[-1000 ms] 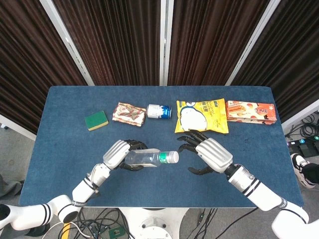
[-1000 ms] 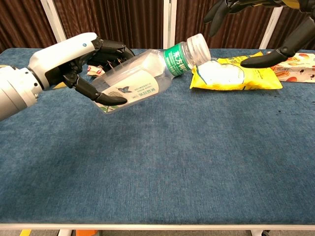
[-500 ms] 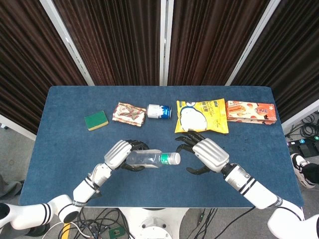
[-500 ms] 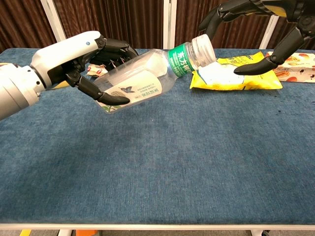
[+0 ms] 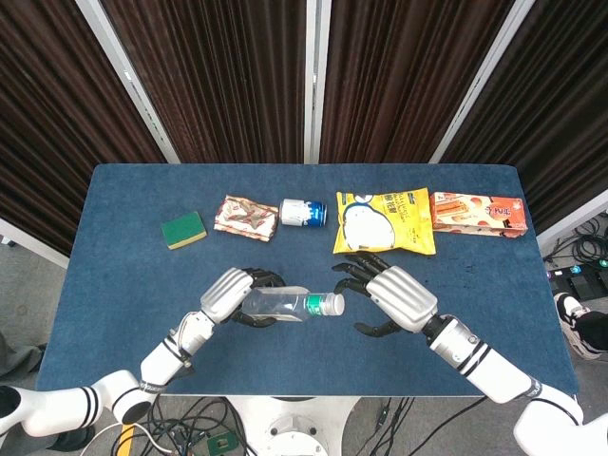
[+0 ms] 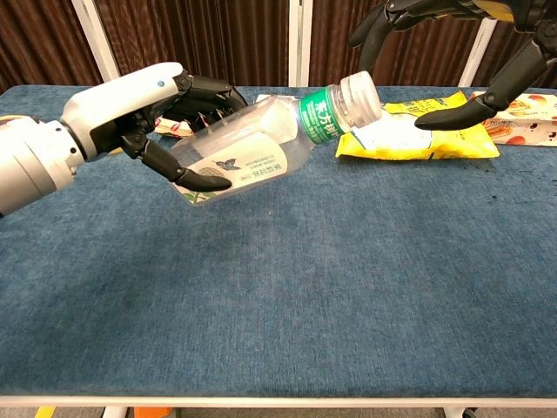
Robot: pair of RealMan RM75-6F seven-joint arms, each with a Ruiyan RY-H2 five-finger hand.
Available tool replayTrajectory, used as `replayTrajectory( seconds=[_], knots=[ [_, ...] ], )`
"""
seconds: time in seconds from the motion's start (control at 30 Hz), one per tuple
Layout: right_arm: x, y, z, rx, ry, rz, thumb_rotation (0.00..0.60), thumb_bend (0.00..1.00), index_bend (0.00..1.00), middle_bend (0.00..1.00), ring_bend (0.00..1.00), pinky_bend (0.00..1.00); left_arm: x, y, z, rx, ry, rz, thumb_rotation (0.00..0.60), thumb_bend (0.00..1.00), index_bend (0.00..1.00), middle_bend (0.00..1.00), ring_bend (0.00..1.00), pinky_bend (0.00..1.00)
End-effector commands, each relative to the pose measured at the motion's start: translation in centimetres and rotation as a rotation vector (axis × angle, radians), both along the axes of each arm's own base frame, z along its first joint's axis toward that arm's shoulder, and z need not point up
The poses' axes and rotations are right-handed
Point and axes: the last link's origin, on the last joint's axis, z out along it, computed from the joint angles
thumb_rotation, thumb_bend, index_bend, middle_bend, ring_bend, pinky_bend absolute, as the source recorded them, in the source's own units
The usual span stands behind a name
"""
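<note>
My left hand [image 5: 228,294] [image 6: 144,111] grips a clear plastic bottle [image 5: 288,304] [image 6: 261,144] by its body, holding it above the table with the green-banded neck and white cap [image 6: 359,93] pointing right. My right hand [image 5: 397,297] [image 6: 452,52] hovers open just right of the cap, fingers spread and curved around it without touching. In the chest view only the dark fingers of the right hand show at the top edge.
Along the far side of the blue table [image 5: 114,275] lie a green sponge [image 5: 183,229], a snack wrapper [image 5: 246,218], a blue can [image 5: 303,213] on its side, a yellow chip bag [image 5: 384,220] [image 6: 418,131] and an orange biscuit box [image 5: 479,213].
The left hand has kept the bottle almost in place. The right hand has drawn in closer to the cap, its fingers still spread.
</note>
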Motion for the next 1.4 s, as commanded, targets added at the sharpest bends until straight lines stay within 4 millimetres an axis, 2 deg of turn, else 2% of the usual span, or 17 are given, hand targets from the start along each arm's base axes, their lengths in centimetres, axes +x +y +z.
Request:
replayTrajectory(
  seconds=[0.03, 0.33, 1.1, 1.4],
  knots=[
    [-0.1, 0.0, 0.2, -0.011, -0.003, 0.004, 0.595, 0.16, 0.32, 0.11, 0.0, 0.0, 0.0, 0.0, 0.0, -0.001, -0.001, 0.001, 0.6, 0.26, 0.48, 0.5, 0.43, 0.47],
    [-1.3, -0.4, 0.0, -0.023, 0.022, -0.038, 0.596, 0.17, 0.32, 0.11, 0.0, 0.0, 0.2, -0.1, 0.2, 0.006, -0.004, -0.012, 0.6, 0.26, 0.48, 0.5, 0.43, 0.47],
    [-0.3, 0.5, 0.2, -0.008, 0.002, 0.011, 0.596, 0.19, 0.32, 0.11, 0.0, 0.0, 0.1, -0.1, -0.2, -0.003, 0.014, -0.005, 0.6, 0.26, 0.48, 0.5, 0.43, 0.47],
    [-0.9, -0.1, 0.2, -0.025, -0.001, -0.017, 0.594, 0.2, 0.32, 0.12, 0.0, 0.0, 0.3, -0.3, -0.1, 0.002, 0.006, -0.02, 0.6, 0.26, 0.48, 0.5, 0.43, 0.47]
  ],
)
